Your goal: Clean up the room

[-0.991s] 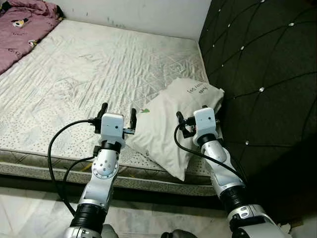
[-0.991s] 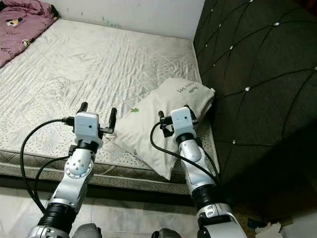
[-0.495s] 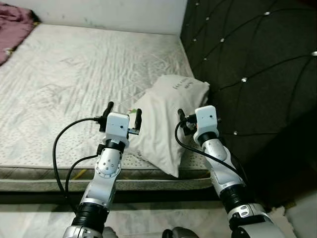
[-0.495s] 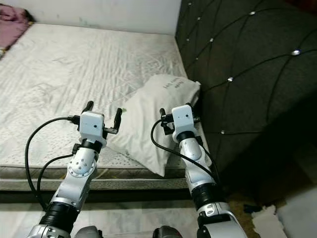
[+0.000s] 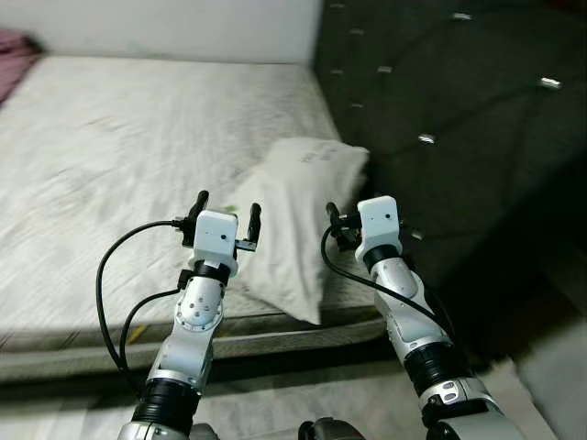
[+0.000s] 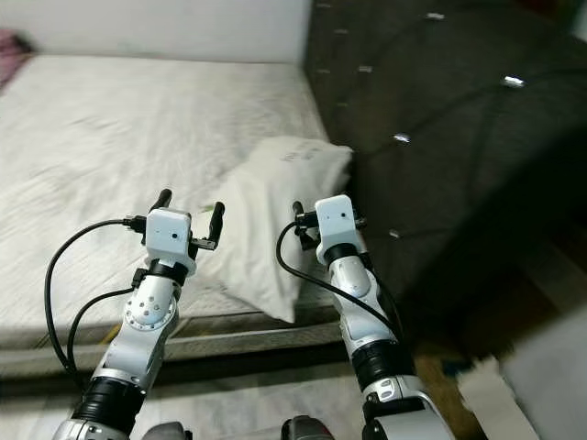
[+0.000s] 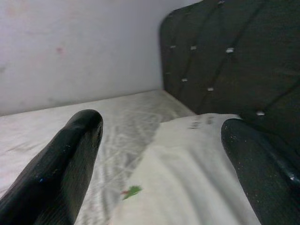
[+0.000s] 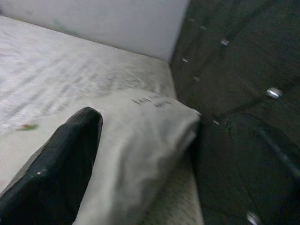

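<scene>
The pillow [image 5: 293, 220] lies on the mattress [image 5: 119, 156] at its near corner, one end leaning against the dark tufted headboard [image 5: 440, 101] and the opposite corner overhanging the front edge of the bed. This skewed, half-hanging position is the likely reason it counts as the item to tidy.

The left gripper [image 5: 226, 207] hovers above the near edge of the mattress, just beside the pillow's left border, fingers spread apart and holding nothing. The right gripper [image 5: 341, 220] is raised at the pillow's right side, close to the headboard; the right wrist view shows its two fingers [image 8: 56, 159] well apart with the pillow between them, not clamped. Both arms thus bracket the pillow, which suits a two-sided grasp.

A short dark printed text sits near the pillow's upper end [image 8: 149, 101]; it appears to be two lines, but motion blur makes it unreadable. A small green mark [image 7: 132, 191] lies at the pillow's edge.
</scene>
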Robot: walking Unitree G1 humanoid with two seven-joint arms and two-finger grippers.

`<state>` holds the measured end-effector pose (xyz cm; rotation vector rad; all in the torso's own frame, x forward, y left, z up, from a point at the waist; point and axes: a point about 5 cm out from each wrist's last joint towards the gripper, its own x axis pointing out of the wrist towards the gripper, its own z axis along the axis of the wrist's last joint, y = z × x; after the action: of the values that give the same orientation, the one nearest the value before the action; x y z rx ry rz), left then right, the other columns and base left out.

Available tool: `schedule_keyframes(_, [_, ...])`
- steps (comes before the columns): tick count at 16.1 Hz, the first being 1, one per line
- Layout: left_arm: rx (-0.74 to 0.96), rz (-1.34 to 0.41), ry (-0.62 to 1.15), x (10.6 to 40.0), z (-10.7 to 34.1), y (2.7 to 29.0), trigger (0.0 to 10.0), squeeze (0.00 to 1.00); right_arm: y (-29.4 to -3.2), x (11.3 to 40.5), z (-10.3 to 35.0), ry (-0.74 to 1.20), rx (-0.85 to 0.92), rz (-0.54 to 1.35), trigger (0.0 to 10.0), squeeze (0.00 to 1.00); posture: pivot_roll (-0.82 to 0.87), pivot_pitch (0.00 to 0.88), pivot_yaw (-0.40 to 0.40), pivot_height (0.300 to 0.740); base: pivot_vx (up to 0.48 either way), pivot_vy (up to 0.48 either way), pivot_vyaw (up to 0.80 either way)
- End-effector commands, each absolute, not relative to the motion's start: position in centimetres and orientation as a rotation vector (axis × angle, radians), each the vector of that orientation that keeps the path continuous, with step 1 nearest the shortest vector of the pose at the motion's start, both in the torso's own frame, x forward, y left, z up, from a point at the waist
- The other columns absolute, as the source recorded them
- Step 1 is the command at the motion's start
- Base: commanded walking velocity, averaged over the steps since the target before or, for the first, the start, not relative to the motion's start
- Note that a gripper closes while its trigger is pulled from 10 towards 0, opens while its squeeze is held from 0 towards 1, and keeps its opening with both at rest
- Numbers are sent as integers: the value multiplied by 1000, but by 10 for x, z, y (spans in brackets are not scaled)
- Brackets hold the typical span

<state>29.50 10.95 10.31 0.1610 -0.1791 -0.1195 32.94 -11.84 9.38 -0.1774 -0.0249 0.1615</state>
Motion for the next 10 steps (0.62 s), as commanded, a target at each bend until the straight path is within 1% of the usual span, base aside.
schedule_keyframes(1, [156, -136, -181, 295, 105, 107, 10000, 0, -120, 329, 94, -24, -175, 155, 10000, 0, 107, 0, -58, 740, 0, 0, 0])
schedule_keyframes(3, [140, -167, -191, 294, 106, 104, 10000, 0, -120, 329, 95, -29, -181, 154, 10000, 0, 105, 0, -57, 740, 0, 0, 0])
schedule_keyframes(10, [129, -171, -192, 295, 108, 104, 10000, 0, -121, 330, 97, -37, -188, 149, 10000, 0, 102, 0, -61, 740, 285, 0, 0])
